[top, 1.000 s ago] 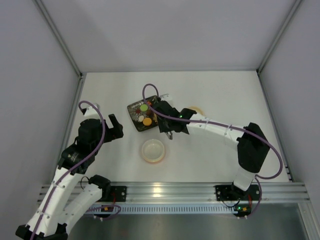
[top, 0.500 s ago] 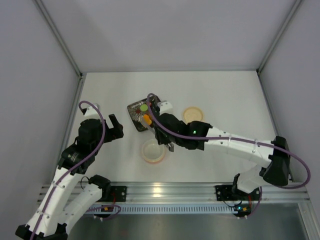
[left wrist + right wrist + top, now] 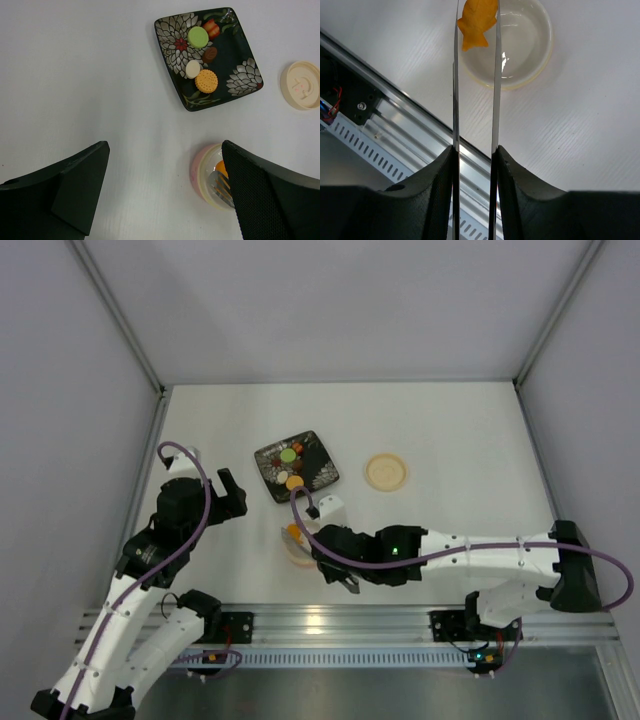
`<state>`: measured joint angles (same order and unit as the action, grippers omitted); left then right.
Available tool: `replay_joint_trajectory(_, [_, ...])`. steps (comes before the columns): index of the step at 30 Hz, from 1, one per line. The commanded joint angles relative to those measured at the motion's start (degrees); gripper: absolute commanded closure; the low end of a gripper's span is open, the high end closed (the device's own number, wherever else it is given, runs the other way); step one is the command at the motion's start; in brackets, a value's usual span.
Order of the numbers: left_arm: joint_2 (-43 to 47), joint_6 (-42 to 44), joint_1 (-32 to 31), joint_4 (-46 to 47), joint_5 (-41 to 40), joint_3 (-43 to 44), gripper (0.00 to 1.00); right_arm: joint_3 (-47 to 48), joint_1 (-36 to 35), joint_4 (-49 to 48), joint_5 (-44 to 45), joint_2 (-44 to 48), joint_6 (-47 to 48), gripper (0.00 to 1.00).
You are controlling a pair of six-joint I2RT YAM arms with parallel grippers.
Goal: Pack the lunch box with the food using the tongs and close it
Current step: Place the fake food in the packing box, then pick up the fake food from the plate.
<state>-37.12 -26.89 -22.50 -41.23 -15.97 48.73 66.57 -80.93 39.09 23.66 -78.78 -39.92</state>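
The right hand (image 3: 474, 162) pinches the tongs (image 3: 495, 90), whose arms run straight up the wrist frame and clamp an orange fish-shaped piece (image 3: 477, 22) over the left part of the lunch box (image 3: 532, 50). The box's centre lies to the right. The left hand (image 3: 165, 187) is spread and empty.

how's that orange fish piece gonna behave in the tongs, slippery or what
The orange piece is pinched between the broad, slotted ends of the tongs, but it may still pivot or slip if jolted. It looks small and probably light: the tong arms look straight. It hangs over the lunch box near its rim, so a drop might clip the edge.
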Motion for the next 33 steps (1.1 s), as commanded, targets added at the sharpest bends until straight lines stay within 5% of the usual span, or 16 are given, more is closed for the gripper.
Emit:
replay_joint_trajectory(1, [0.30,-0.26,-0.17,0.80,-0.64,-0.39,0.01,-0.21,-1.16,0.72,3.50,0.65,-2.88,0.74])
replay_joint_trajectory(5, [0.39,-0.26,-0.09,0.80,-0.65,-0.39,0.01,-1.44,-1.34,-0.15,3.50,1.09,-3.41,0.73])
replay_joint_trajectory(17, [0.21,-0.18,-0.17,0.80,-0.91,-0.39,0.01,-3.46,-1.52,-0.60,4.02,3.64,-4.29,0.52])
replay_joint_trajectory(29, [0.21,-0.26,-0.35,0.71,-1.08,-0.39,0.01,3.82,-0.99,2.83,9.81,3.99,-0.26,0.47])
replay_joint_trajectory(33, [0.21,-0.26,-0.35,0.72,-1.26,-0.39,0.01,7.61,4.61,0.48,7.55,1.09,3.97,0.46])
